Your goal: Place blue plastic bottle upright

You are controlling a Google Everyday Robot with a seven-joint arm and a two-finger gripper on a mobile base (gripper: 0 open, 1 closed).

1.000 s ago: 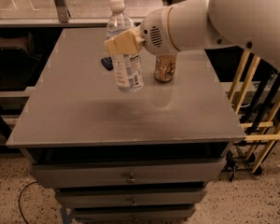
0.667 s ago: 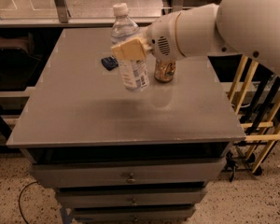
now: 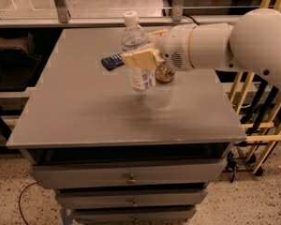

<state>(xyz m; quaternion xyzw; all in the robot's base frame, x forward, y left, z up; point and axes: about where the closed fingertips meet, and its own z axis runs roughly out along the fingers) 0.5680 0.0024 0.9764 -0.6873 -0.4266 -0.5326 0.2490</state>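
Observation:
The blue plastic bottle (image 3: 136, 46) is clear, with a white cap and a pale label. It hangs nearly upright over the middle of the grey table (image 3: 84, 111), its base above the surface. My gripper (image 3: 141, 56) reaches in from the right and is shut on the bottle's middle, with one tan finger (image 3: 138, 58) across its front. The white arm (image 3: 215, 43) comes in from the right edge of the view. A brownish-gold can (image 3: 165, 74) stands just behind the gripper, partly hidden.
A dark blue flat object (image 3: 113, 61) lies on the table left of the bottle. The table tops a drawer cabinet (image 3: 131, 177). Yellow rack posts (image 3: 253, 125) stand to the right. A metal rail (image 3: 84, 20) runs along the far edge.
The gripper has carried the bottle to the right and slightly down. The bottle has stayed nearly upright in the grip. The can is now more hidden behind the gripper.

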